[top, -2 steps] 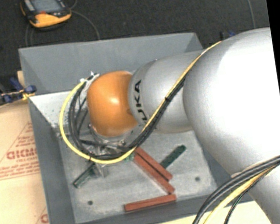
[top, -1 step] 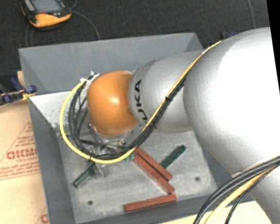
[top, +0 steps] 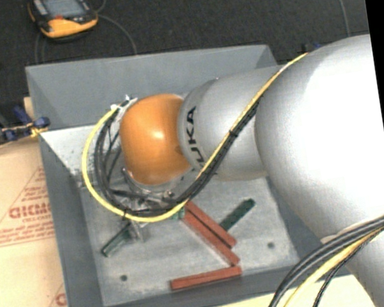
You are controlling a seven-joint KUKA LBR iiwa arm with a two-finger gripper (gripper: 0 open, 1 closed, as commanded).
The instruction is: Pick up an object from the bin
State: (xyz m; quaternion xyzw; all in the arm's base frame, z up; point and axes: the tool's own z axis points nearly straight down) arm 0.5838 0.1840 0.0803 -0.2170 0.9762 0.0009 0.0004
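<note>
My gripper [top: 137,227] is low in the left half of the bin, mostly hidden under the arm's orange cover and cables. A dark green stick [top: 115,244] lies slanted on the bin floor, with its upper right end right at the gripper. Whether the stick is gripped is hidden. Two red-brown sticks [top: 211,228] lie side by side just to the right, running diagonally toward the bin's front.
A second dark green stick [top: 237,214] lies slanted right of the red-brown pair. Another red-brown stick [top: 205,278] lies flat along the front wall. The arm covers the middle and right of the bin.
</note>
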